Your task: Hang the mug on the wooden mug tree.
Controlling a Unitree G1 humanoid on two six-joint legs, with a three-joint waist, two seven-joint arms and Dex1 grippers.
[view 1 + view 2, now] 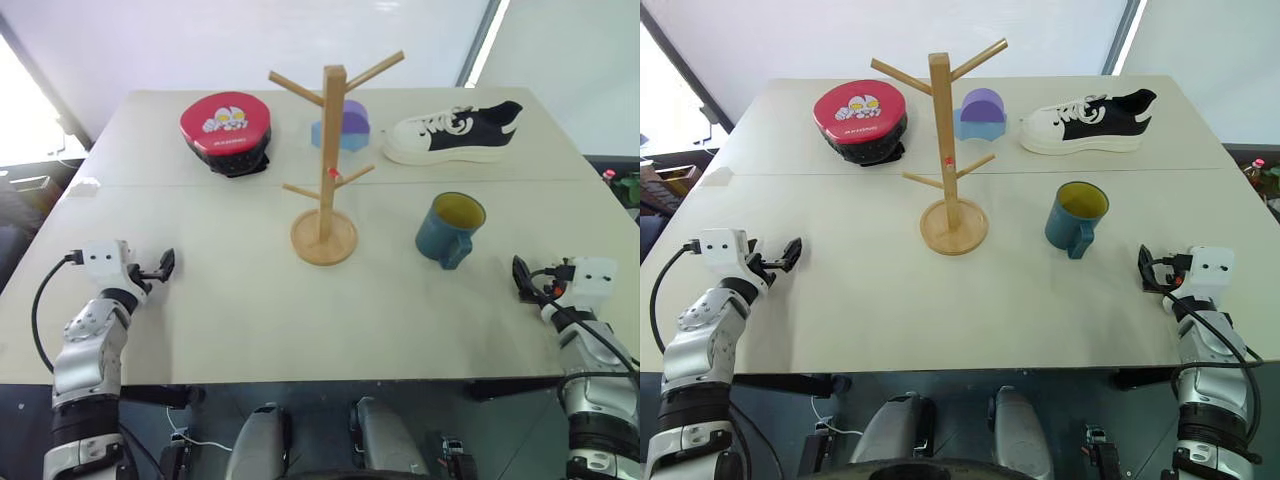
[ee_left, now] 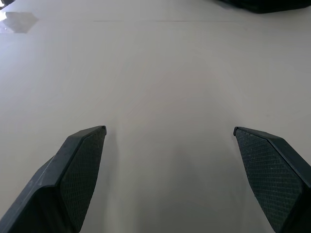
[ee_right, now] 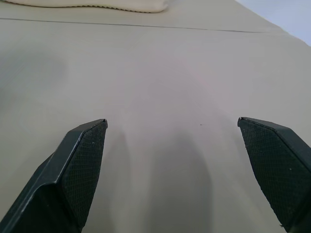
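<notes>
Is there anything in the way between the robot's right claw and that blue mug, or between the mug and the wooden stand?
Nothing visible. Bare table lies between the open right gripper and the teal-blue ceramic mug with yellow inside, and between that mug and the light wooden mug tree to its left.

Behind the wooden mug tree [image 1: 324, 170], its post hides part of a purple and blue object [image 1: 345, 126], too small to identify. In the right wrist view, the white shoe's [image 3: 97, 4] sole is cut off by the frame edge. Whether the mug has any lettering can't be made out.
</notes>
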